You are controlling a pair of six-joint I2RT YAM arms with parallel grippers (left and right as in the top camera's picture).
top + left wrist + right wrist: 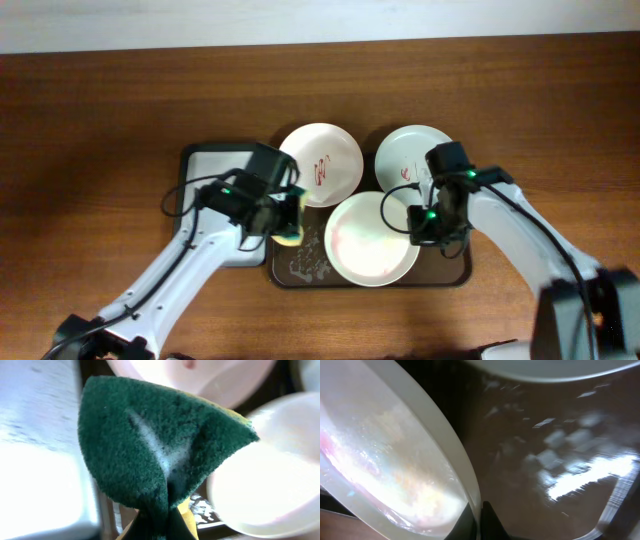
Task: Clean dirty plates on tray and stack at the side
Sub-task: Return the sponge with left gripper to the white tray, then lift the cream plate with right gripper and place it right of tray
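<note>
The dark brown tray (455, 275) holds three plates. A white plate (335, 150) with a red smear lies at the back left. A pale grey-green plate (405, 150) with a red smear lies at the back right. A front white plate (365, 245) shows a faint pink wet film. My left gripper (285, 222) is shut on a green and yellow sponge (160, 455), held just left of the front plate (270, 480). My right gripper (420, 228) is shut on the front plate's right rim (470, 495), tilting it above the tray floor (545, 435).
A smaller white-lined sponge tray (215, 160) sits left of the brown tray, partly under my left arm; it also shows in the left wrist view (40, 460). Foam flecks (305, 262) lie on the brown tray's front left. Wooden table (100, 130) surrounds both trays.
</note>
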